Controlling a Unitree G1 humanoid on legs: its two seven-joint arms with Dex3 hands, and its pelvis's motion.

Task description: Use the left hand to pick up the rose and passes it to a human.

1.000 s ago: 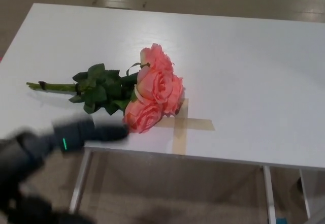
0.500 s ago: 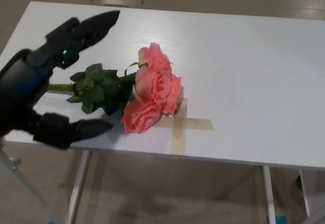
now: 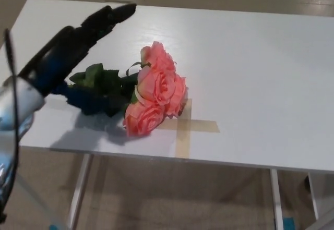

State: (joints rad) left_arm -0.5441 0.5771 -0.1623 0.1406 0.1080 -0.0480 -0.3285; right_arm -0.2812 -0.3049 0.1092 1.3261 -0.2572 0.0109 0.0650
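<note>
On the white table [image 3: 250,68] the rose [image 3: 156,92] lies with stems pointing left, toward the left hand [image 3: 83,58], which hovers open and empty right over the leaves and stems.

Rose [image 3: 155,97] on table [image 3: 261,84], blooms over tape cross [image 3: 187,128]; left hand [image 3: 78,47] above stems.

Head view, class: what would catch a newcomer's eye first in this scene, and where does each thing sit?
The bunch of salmon-pink roses with dark green leaves stands out, lying on its side near the front edge of the white table. The black left robot hand reaches over the leafy stems from the left, fingers extended. A cross of tan tape lies just right of the blooms.
</note>
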